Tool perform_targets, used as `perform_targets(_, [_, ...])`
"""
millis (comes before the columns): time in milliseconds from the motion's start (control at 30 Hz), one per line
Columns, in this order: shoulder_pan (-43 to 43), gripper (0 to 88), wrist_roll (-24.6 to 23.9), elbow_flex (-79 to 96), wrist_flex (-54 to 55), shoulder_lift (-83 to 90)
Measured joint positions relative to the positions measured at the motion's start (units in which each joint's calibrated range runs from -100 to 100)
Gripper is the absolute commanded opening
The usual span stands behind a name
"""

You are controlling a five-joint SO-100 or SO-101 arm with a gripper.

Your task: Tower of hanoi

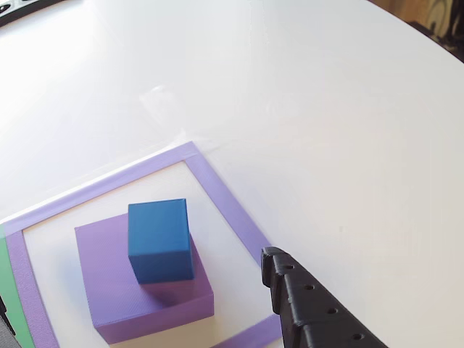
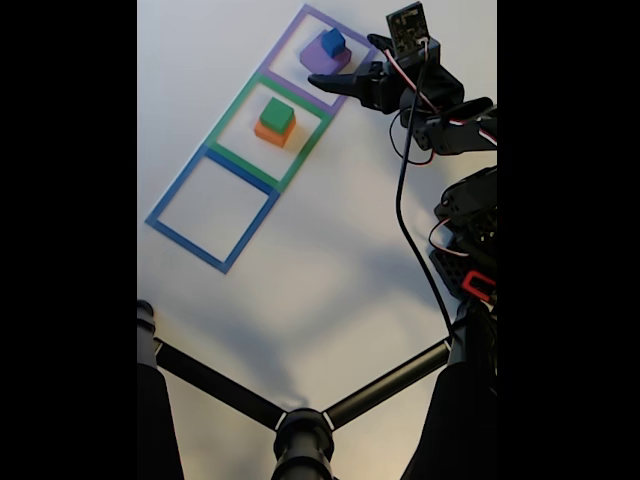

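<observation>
The gripper point(image 2: 330, 80) hangs low at the right edge of the purple frame point(image 2: 296, 27) in the fixed view, its dark fingers pointing left toward the stack there; it holds nothing, and whether the jaws are parted or closed I cannot tell, since they read as one dark shape; in the other view one ribbed black finger point(image 1: 304, 304) comes in from the bottom right, its tip above the frame's right tape strip point(image 1: 225, 203), apart from the blocks.

Inside the purple frame sits a flat purple block point(image 1: 116, 290) with a smaller blue cube point(image 1: 159, 239) on top, turned a little against the block's edges and set toward its far right corner; the pair shows in the fixed view as purple block point(image 2: 318, 60) and blue cube point(image 2: 332, 42).

The next frame down, green point(image 2: 232, 110), holds an orange block point(image 2: 268, 131) with a green cube point(image 2: 277, 114) on it; the blue frame point(image 2: 175, 195) below that has only bare table inside; the three frames touch in a slanting row on the white table point(image 2: 330, 260).

Right of the frames the arm point(image 2: 450, 120) rises with its red and black wires and a small board on the wrist; at the bottom a black stand point(image 2: 300, 425) spreads two legs across the table, well apart from the frames.
</observation>
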State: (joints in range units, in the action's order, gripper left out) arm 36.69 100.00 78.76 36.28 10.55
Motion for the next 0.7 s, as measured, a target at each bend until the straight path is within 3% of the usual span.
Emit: perform_targets(700, [0.5,40.2,0.0,-9.6,9.4,-17.2])
